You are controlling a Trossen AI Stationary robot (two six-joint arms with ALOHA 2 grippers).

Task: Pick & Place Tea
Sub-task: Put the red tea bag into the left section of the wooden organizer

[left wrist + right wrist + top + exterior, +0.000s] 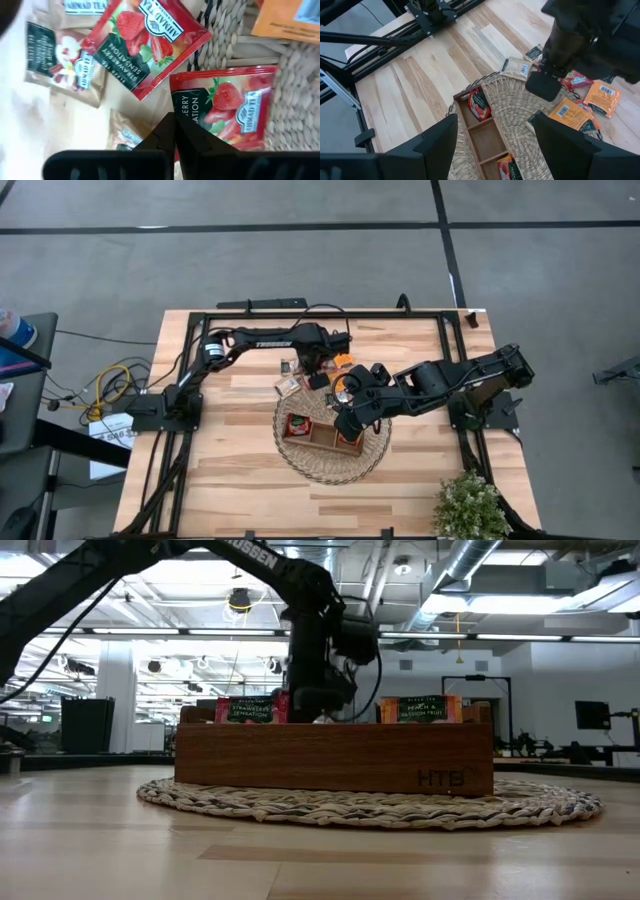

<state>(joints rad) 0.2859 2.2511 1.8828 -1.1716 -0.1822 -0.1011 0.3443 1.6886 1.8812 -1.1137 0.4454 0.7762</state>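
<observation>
We see left tool (172, 131) clamped on red sachet (227, 107) flat at mat's (330, 465) far rim, right tool (492, 145) apart over tray (487, 140), sachet square, no long axis.

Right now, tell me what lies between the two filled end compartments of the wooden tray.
An empty middle compartment separates the red sachet from the orange-red sachet in the wooden tray, shown in the right wrist view.

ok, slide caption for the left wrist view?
Left hand shut on a red strawberry tea sachet at the wicker mat's edge.
</observation>
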